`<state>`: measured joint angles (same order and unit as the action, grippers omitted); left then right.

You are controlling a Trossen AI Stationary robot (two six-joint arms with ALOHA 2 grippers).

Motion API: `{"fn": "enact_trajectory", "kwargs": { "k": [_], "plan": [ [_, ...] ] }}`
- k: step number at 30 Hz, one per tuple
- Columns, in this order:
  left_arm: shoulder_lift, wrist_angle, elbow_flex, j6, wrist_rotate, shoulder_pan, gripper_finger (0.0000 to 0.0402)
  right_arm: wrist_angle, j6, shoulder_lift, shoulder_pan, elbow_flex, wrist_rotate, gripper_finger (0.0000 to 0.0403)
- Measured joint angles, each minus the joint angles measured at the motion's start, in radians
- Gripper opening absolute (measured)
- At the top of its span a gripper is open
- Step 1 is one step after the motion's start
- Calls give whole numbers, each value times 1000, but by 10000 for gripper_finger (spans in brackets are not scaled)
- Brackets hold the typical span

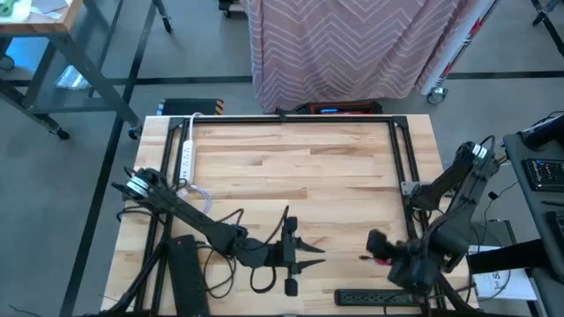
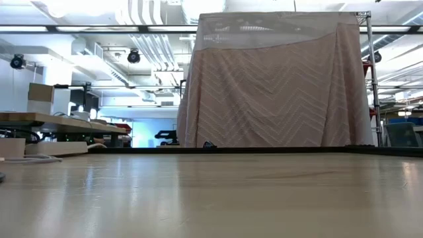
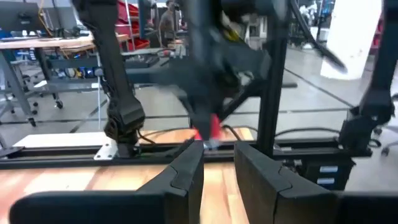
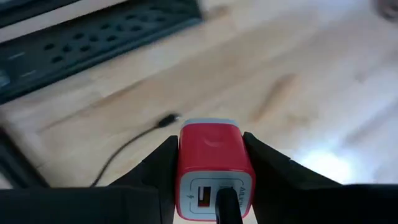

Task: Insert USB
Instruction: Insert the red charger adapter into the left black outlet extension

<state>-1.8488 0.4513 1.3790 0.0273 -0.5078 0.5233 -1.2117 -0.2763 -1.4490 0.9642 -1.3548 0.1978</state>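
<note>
right pincer (image 4: 214,177) clamping the red charger (image 4: 214,163), USB port facing its wrist camera, a plug (image 4: 225,205) already sitting in it, left pincer (image 3: 219,168) hanging slightly open, gripping nothing

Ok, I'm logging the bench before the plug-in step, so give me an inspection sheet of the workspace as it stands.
Surface: light wooden table inside a black frame.
Job's things: red USB charger with a dark plug in one port.
Clutter: white power strip at the far left; black power strip at the near edge.
Grippers: right gripper shut on the red USB charger near the black power strip; left gripper high over the near middle, fingers slightly apart, nothing seen between them.
Cables: black cables looped around the left arm.
Surroundings: pink chevron cloth over a rack beyond the table; workbenches behind.
</note>
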Motion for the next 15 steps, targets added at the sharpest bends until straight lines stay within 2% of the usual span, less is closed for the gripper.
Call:
{"fn": "enact_trajectory", "kwargs": {
  "k": [3,6,15],
  "plan": [
    [8,-8,-12,7,2,1,75,49,-82,-68,0,0,-119,130],
    [8,-14,-18,11,35,-1,75,72,-149,-142,1,0,-196,130],
    [-8,-13,-37,74,46,-18,75,74,-327,-279,18,-18,-205,130]
  ]
}}
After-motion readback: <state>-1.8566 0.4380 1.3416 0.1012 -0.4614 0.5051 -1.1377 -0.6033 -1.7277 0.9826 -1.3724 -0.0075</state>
